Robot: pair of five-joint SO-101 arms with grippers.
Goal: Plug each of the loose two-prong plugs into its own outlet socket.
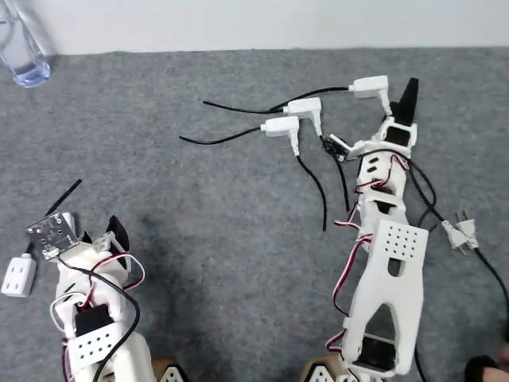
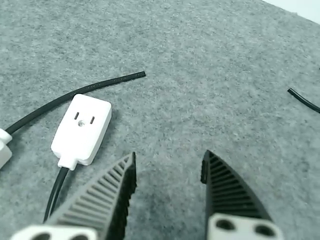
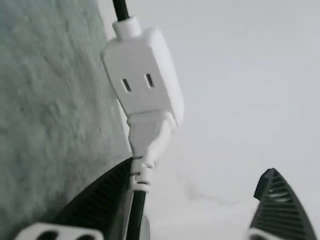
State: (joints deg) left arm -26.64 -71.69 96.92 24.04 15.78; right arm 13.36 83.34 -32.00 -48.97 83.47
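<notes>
Left gripper [image 2: 170, 157] hangs low over the grey felt [image 2: 210, 75] at the near left, its ribbed fingers apart and holding nothing. Just beside it lies a free white socket [image 2: 81, 129], face up, with a black cable end [image 2: 107, 82] near it. Right gripper [image 3: 200, 170] sits at the far right, fingers spread wide. A plugged socket [image 3: 145, 90] lies just ahead of it, its cord running beside one finger. To its left lie a second socket [image 1: 305, 106] and a third socket [image 1: 280, 125]. Two loose plugs rest right of the right arm, well apart from the free white socket
</notes>
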